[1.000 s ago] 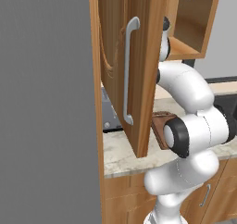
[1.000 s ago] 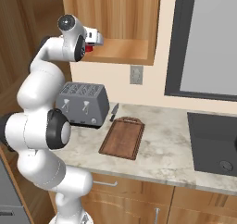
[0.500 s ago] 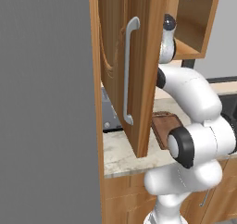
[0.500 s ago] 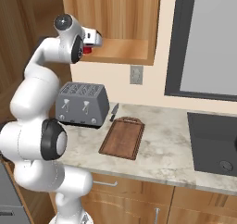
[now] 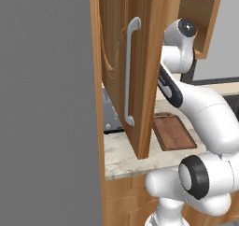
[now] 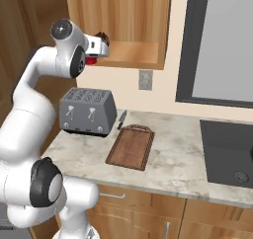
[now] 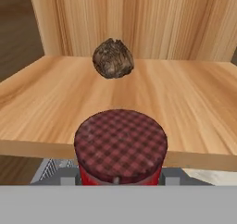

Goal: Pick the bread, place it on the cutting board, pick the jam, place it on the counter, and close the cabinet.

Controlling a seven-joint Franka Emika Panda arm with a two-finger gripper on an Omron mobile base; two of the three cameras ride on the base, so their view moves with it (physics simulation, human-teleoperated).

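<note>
The jam (image 7: 120, 146) is now off the shelf (image 7: 185, 107). In the hand view its checked lid sits right at the jaws, with the jar's body hanging in front of and below the shelf's front edge, so nothing but the gripper (image 6: 92, 58) can be carrying it. The finger tips themselves are hidden behind the jar, but I judge the jaws to be pinching it by its sides.

Compared with a second ago, the right base view shows the red jar a little lower and further back from the cabinet's opening, and the arm's elbow has swung. This looks like a withdrawal in progress.

The bread (image 7: 113, 58) sits straight ahead of the jaws, well apart from them, on the shelf near the back wall. The cutting board (image 6: 130, 147) lies far below the jaws on the counter (image 6: 178, 159), with nothing on it (so the bread step, first in the task, is not done). The toaster (image 6: 88, 111) stands almost directly beneath the jaws, so the jar needs to be carried sideways to bare counter before release. The cabinet door (image 5: 140, 71) stands wide open beside the arm.
</note>
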